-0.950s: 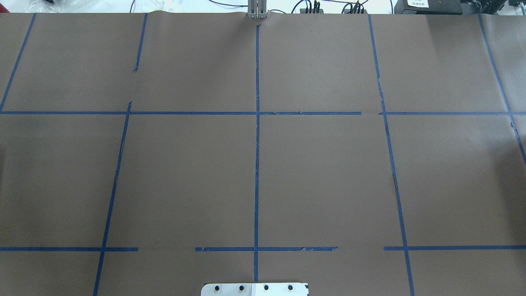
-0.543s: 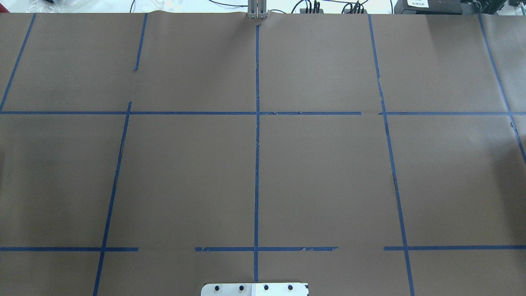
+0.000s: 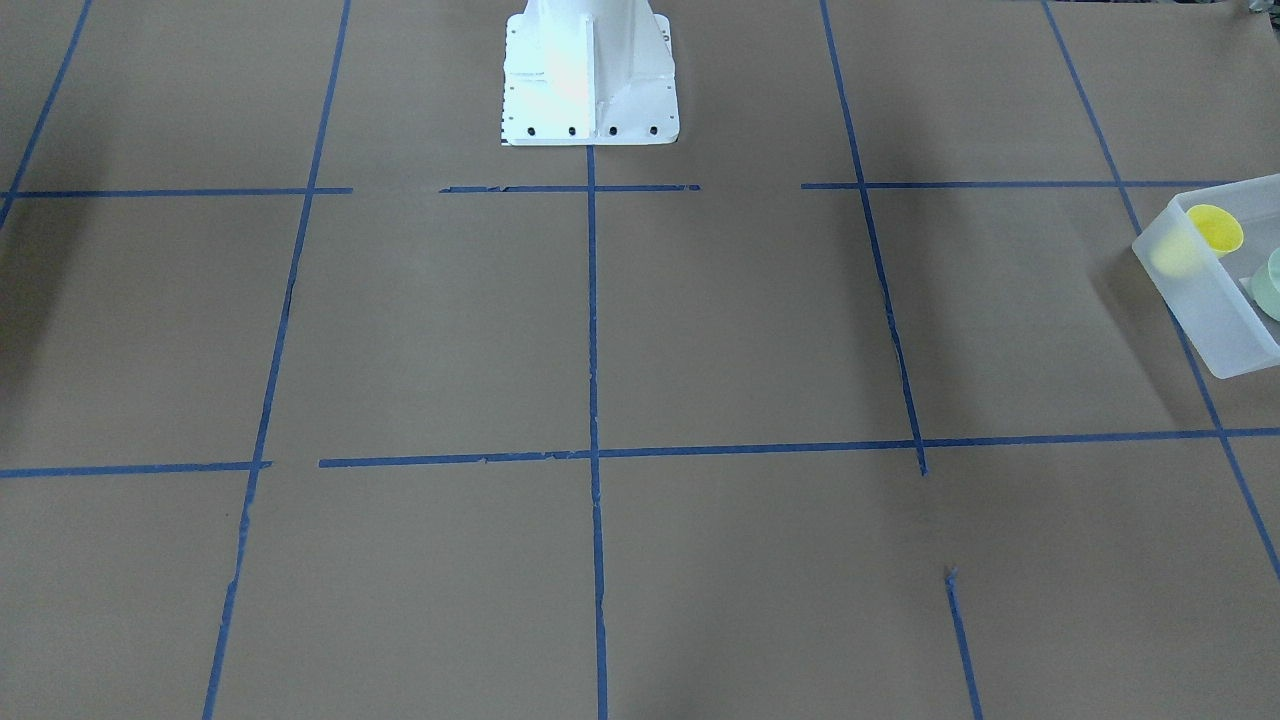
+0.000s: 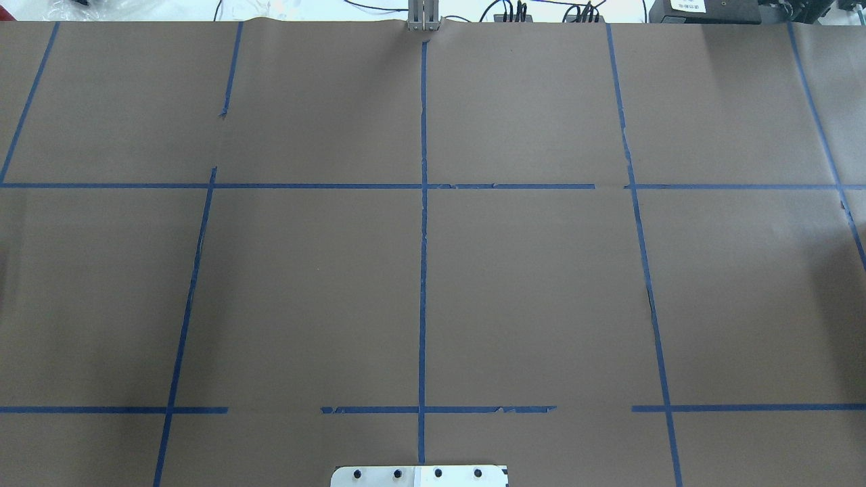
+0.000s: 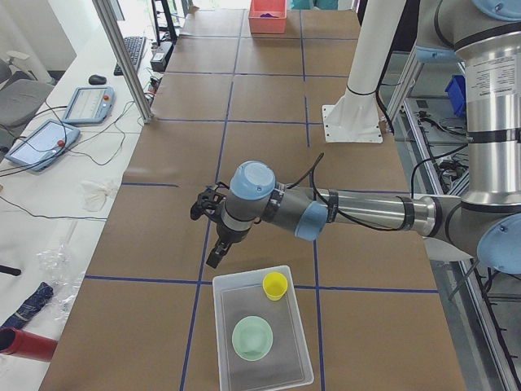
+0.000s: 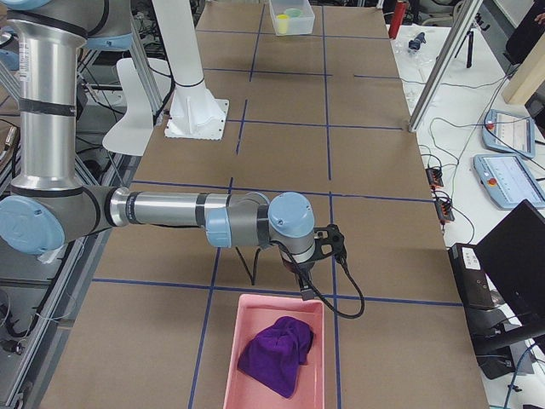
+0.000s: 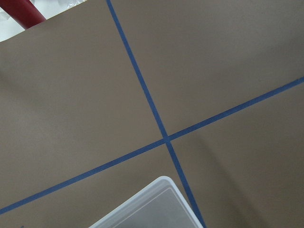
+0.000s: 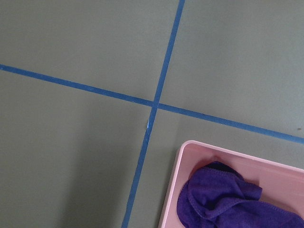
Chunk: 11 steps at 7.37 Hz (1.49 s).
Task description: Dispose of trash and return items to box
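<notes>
The translucent white box (image 5: pixel 221 350) stands at the table's left end. The yellow cup (image 5: pixel 275 285) and the mint-green bowl (image 5: pixel 252 337) sit inside it. The front-facing view shows the box (image 3: pixel 1200 300), the cup (image 3: pixel 1214 230) and the bowl (image 3: pixel 1268 285) at its right edge. My left gripper (image 5: pixel 214 259) hangs just beyond the box's far left corner; I cannot tell whether it is open or shut. My right gripper (image 6: pixel 304 291) hovers at the far rim of a pink bin (image 6: pixel 317 366) holding a purple cloth (image 6: pixel 277 356); I cannot tell its state either. Neither wrist view shows fingers.
The left wrist view shows a box corner (image 7: pixel 152 204) and a red cylinder (image 7: pixel 21 12) off the table's edge. The right wrist view shows the pink bin's rim (image 8: pixel 213 149) and the cloth (image 8: pixel 223 202). The robot's base (image 3: pixel 590 80) stands mid-table.
</notes>
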Available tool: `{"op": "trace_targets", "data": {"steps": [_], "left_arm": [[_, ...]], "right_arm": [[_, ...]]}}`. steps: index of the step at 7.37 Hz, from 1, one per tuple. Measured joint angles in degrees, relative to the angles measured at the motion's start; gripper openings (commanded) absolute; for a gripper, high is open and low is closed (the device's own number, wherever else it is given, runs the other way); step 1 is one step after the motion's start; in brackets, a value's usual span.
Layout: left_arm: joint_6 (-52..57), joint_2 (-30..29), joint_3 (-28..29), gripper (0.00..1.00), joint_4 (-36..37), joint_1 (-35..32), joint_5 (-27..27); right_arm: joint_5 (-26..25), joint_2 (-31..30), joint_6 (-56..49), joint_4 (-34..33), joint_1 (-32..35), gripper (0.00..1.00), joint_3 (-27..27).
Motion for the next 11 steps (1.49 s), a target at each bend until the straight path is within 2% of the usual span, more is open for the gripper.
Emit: {"op": "trace_targets", "data": {"steps": [2,4,5,7,8,11], "left_arm": [[2.31,-0.41,4.07,1.00,6.10,-0.17,-0.34],[2.88,1.94,4.67,1.00,8.88,-0.67,-0.56],[2.88,2.35,4.28,1.00,11.14,-0.80,-0.61],[2.84,-3.98,3.86,1.00,24.15,-0.67,-0.38],[3.32,-6.11,3.98,1.00,27.04,-0.61,-0.29],[5.34,-4.30,4.32,1.00,19.46,-0.58,-0.59]], "right_arm": [[-0.31,-0.35,-0.15,-3.54,-0.20,1.00,-0.16],[-1.72,1.50,-0.08,-12.87,-0.39,1.00,0.79],[-2.61,1.71,-0.41,-14.72,-0.88,1.00,1.71],[-3.13,1.85,-0.58,-15.63,-2.58,1.00,2.32],[-2.97,1.88,-0.58,-15.64,-2.97,1.00,2.36],[-2.74,2.01,-0.43,-15.58,-3.89,1.00,2.45]]}}
